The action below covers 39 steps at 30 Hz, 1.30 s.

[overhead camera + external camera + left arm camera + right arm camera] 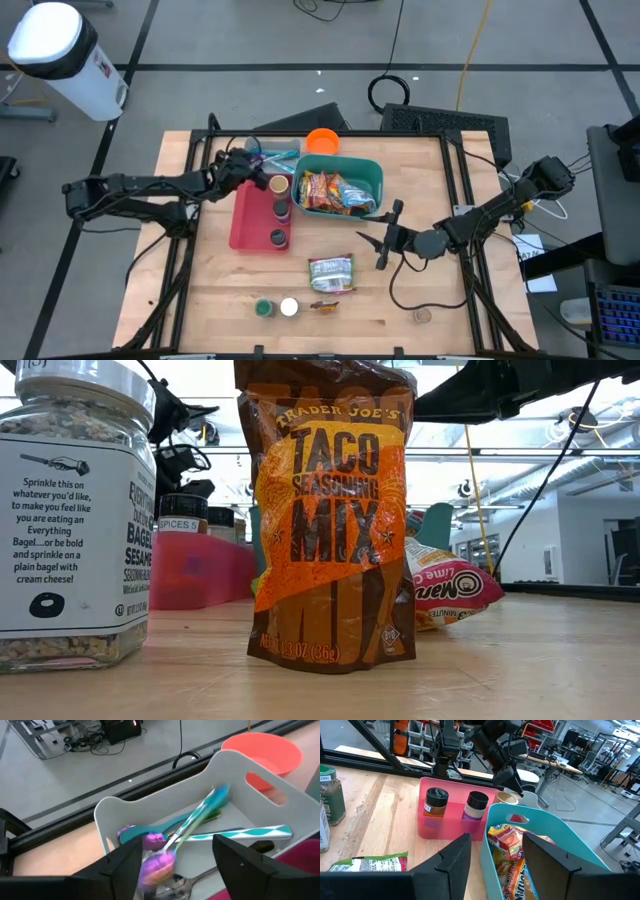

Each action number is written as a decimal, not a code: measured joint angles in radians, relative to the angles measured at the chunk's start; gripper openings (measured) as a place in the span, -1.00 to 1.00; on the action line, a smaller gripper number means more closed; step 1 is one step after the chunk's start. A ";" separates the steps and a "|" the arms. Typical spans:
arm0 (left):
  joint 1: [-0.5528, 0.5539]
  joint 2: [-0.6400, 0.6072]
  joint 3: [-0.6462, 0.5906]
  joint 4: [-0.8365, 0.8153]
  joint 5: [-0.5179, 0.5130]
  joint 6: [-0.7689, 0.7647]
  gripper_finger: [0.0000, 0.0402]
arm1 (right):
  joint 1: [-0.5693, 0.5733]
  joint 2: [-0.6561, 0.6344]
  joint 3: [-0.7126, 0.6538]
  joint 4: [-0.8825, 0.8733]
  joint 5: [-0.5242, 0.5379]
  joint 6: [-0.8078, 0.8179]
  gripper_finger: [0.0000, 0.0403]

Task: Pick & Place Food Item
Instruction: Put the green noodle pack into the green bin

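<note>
A teal bin (372, 172) full of snack packets (335, 192) stands mid-table; it also shows in the right wrist view (555, 835). A flat green-and-white food packet (332, 273) lies on the table near of it. My right gripper (385, 236) is open and empty beside the bin's near right corner; in the right wrist view its fingers (495, 865) stand on either side of the bin's rim, above it. My left gripper (258, 170) is open over a white bin (165, 795) of spoons, its fingers (177, 865) on either side of a purple spoon (156, 860).
A pink tray (248, 215) with spice jars (436, 800) stands left of the teal bin, and an orange bowl (322, 141) beyond it. At the near edge stand two jars (263, 308) (70, 510) and an upright taco seasoning packet (330, 520). The near right of the table holds a small round item and a loop of cable.
</note>
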State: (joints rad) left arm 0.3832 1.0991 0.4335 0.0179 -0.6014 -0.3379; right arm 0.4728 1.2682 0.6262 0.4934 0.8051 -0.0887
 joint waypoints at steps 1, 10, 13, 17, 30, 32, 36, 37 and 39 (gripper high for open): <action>0.000 -0.001 0.000 0.001 0.000 0.000 0.26 | 0.000 0.000 0.000 0.000 0.000 0.000 -0.16; 0.000 -0.007 0.012 -0.011 0.039 0.009 0.33 | 0.000 0.000 0.000 0.000 0.000 -0.001 -0.16; 0.000 -0.046 0.046 -0.057 0.105 0.023 0.33 | 0.000 0.000 0.000 -0.008 0.000 -0.001 -0.16; 0.000 -0.123 0.102 -0.165 0.244 0.007 0.33 | 0.000 0.000 0.000 -0.014 0.000 0.000 -0.16; -0.158 -0.446 0.079 -0.176 0.349 0.067 0.33 | 0.000 0.000 0.000 -0.027 -0.097 0.050 -0.16; -0.180 -0.478 0.067 -0.162 0.335 0.067 0.33 | 0.000 0.006 0.000 -0.023 -0.200 0.076 -0.16; -0.200 -0.499 0.063 -0.164 0.312 0.061 0.33 | -0.001 0.115 0.003 0.090 -0.394 0.104 -0.05; -0.203 -0.499 0.063 -0.162 0.312 0.054 0.33 | -0.001 0.159 0.017 0.105 -0.420 0.103 -0.01; -0.203 -0.497 0.063 -0.162 0.311 0.045 0.33 | -0.001 0.243 0.074 0.079 -0.445 0.098 0.11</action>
State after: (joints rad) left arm 0.1799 0.6017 0.4965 -0.1443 -0.2901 -0.2930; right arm 0.4717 1.5113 0.7005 0.5724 0.3604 0.0096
